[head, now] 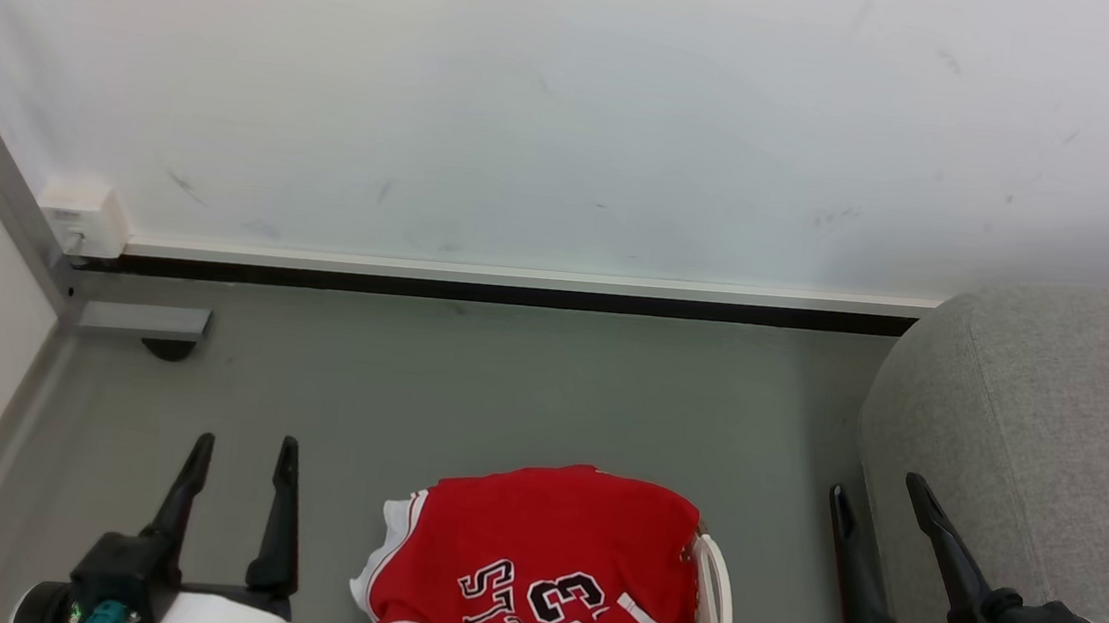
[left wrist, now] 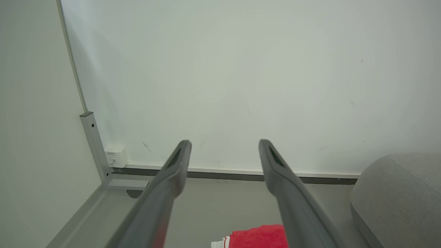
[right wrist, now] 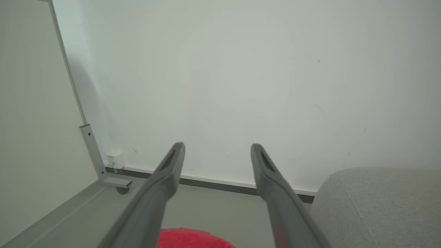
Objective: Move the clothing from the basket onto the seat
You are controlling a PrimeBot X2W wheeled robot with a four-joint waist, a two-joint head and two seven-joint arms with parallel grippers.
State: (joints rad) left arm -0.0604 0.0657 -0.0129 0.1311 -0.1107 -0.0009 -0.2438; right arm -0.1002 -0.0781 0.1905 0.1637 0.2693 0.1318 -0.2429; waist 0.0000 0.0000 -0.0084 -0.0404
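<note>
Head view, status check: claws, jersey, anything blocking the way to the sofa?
Open, empty: left claw, right claw. Red number 23 jersey heaped on laundry basket, untouched. Grey sofa at right, no blocker seen.

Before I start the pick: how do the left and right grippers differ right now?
The left gripper shows against bare floor, left of the basket. The right gripper shows against the edge of the sofa, right of the basket. In the head view the left gripper's fingers lean rightward and the right gripper's lean leftward. Shared: both are open, empty and apart from the red jersey.
</note>
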